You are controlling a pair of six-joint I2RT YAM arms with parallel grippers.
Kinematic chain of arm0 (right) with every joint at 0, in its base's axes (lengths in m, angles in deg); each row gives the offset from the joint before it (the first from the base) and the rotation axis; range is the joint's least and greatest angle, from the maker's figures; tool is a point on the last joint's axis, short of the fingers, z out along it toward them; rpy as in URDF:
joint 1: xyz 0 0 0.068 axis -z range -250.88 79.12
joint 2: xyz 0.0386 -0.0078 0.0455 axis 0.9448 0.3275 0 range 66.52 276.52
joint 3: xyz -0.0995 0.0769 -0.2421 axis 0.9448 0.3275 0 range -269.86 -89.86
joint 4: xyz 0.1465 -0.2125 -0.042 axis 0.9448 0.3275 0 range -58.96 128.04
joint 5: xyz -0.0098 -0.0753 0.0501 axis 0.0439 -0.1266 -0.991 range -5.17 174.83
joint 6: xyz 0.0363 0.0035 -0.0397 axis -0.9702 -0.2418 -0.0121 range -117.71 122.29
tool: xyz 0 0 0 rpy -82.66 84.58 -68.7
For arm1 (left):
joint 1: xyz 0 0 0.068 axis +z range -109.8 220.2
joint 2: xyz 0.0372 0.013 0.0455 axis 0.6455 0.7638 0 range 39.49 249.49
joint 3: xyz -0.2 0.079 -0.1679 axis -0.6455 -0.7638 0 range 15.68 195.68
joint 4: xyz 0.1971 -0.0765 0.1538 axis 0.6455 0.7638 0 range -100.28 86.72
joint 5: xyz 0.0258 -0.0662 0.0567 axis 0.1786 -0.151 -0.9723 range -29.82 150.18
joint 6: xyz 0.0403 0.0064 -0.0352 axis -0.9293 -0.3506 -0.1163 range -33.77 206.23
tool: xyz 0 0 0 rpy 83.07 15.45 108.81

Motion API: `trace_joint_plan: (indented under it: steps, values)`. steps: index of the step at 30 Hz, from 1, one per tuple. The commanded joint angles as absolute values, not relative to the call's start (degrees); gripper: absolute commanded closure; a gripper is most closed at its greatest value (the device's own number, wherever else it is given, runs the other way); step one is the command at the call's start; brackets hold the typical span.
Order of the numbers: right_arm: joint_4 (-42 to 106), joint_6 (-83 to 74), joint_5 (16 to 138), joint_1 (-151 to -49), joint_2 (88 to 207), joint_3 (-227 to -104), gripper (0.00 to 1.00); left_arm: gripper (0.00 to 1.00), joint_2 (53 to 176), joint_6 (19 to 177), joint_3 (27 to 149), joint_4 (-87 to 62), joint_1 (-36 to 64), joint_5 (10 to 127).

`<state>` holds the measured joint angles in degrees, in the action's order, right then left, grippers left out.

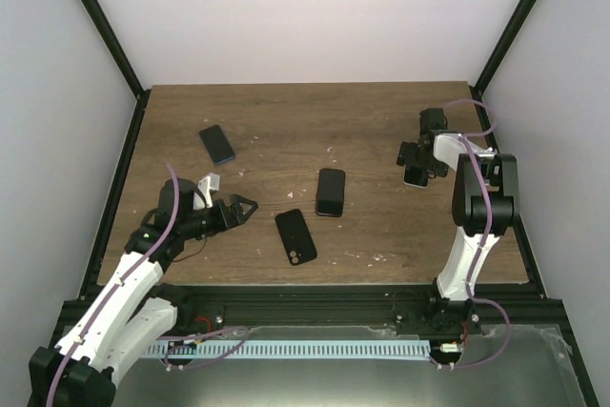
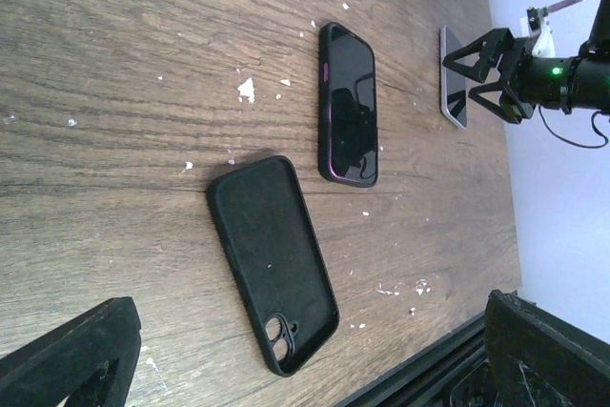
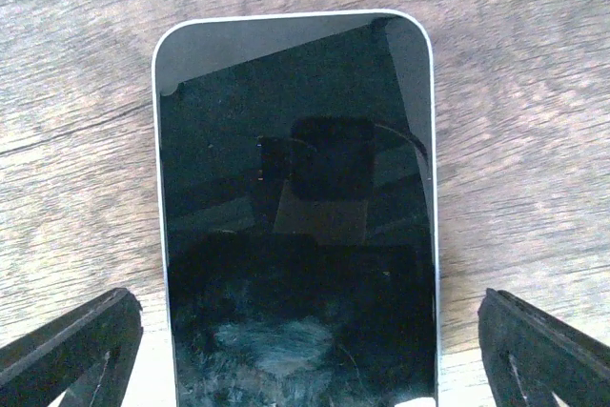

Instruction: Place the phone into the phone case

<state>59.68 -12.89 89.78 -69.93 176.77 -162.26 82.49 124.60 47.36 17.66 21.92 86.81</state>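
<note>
The silver-edged phone (image 3: 295, 235) lies screen up on the table at the far right (image 1: 416, 176). My right gripper (image 3: 305, 369) is open right over it, one finger on each long side, not touching; in the top view the gripper (image 1: 419, 163) hovers above the phone. The empty black phone case (image 2: 272, 259) lies open side up near the table's front middle (image 1: 296, 235). My left gripper (image 1: 248, 208) is open and empty, just left of the case and well above the table. In the left wrist view its fingertips (image 2: 67, 359) frame the case.
A dark phone with magenta side buttons (image 2: 348, 102) lies in the table's middle (image 1: 331, 192), beyond the case. A blue-edged phone (image 1: 217, 143) lies at the back left. White specks dot the wood. A black rail (image 1: 315, 293) runs along the front edge.
</note>
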Motion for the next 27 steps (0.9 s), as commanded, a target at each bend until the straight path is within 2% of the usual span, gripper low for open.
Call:
trace_joint_plan:
  steps: [1, 12, 27]
  values:
    - [60.0, -12.0, 89.4, -69.4, 178.3, -164.0, 0.03, 0.01, 82.2, 124.4, 46.5, 16.0, 22.2, 86.9]
    - [60.4, -11.5, 90.4, -69.4, 179.8, -163.8, 0.1, 0.04, 83.7, 125.2, 44.9, 14.1, 22.2, 89.2]
    - [60.3, -14.9, 87.3, -72.7, 175.4, -160.6, 0.26, 0.11, 85.4, 126.4, 43.3, 12.6, 22.0, 91.9]
